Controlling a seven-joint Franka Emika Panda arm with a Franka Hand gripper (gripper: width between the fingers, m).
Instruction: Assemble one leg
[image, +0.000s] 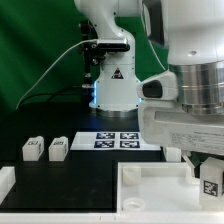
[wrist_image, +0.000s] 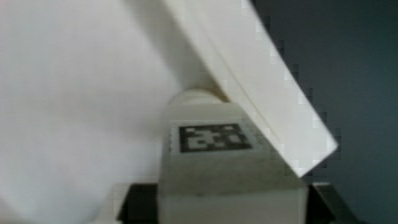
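We've got the gripper (image: 208, 178) pinching the leg (wrist_image: 217, 150), tip at the tabletop (image: 150, 185) corner by exterior view's right. Keep leg upright, align w/ socket, then twist slow.

Exterior view: a camera set low near the table edge, facing across the black table (image: 80, 175) toward the arm's base (image: 113, 85), with the marker board (image: 120, 140) in the middle distance and the gripper (image: 205, 165) close in the foreground. Wrist view: a camera on the wrist looking along the gripper at very close range (edges blurred). Both views share the tagged leg (wrist_image: 217, 150) (image: 211, 181) and the white tabletop (wrist_image: 80, 90) (image: 150, 185).
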